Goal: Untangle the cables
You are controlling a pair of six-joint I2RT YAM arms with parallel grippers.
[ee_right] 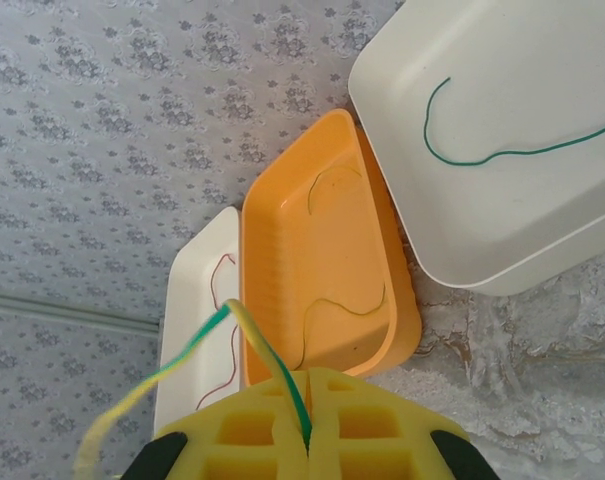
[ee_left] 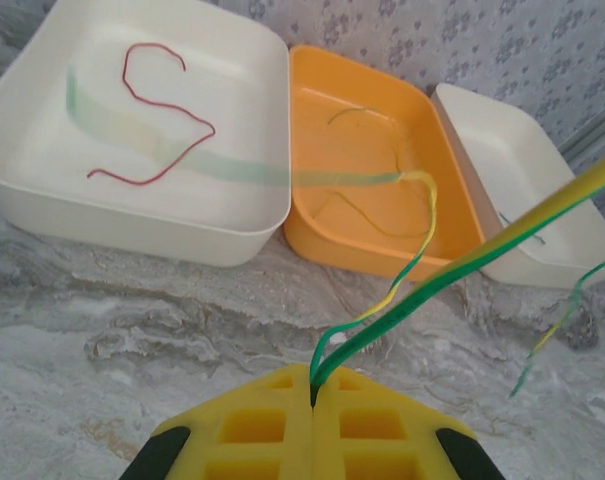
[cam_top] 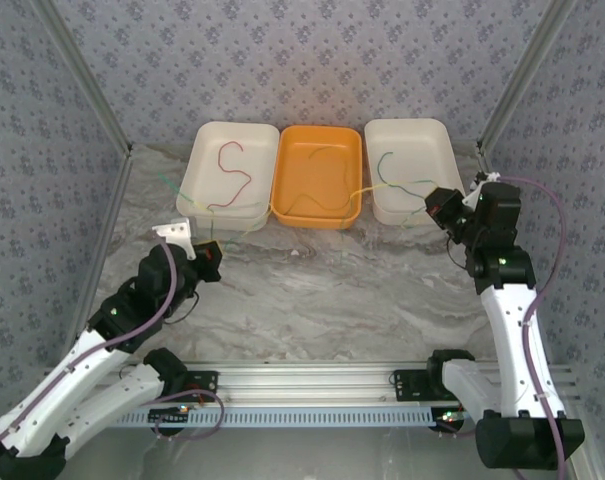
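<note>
Two green-and-yellow cables hang loose, one from my left gripper [cam_top: 208,256] and one from my right gripper [cam_top: 443,209]. The left gripper [ee_left: 312,387] is shut on one of these cables, partway along it. The right gripper [ee_right: 308,400] is shut on the other cable [ee_right: 267,355]. A red cable [cam_top: 227,175] [ee_left: 147,100] lies in the left white tray [cam_top: 232,124]. An olive cable [ee_left: 382,228] [ee_right: 347,305] lies in the orange tray [cam_top: 322,128]. A green cable [cam_top: 387,165] [ee_right: 482,160] lies in the right white tray [cam_top: 407,122].
The three trays stand side by side against the patterned back wall [cam_top: 302,60]. Marble tabletop [cam_top: 322,290] lies between the trays and the arm bases. Metal frame posts [cam_top: 82,80] rise at both back corners.
</note>
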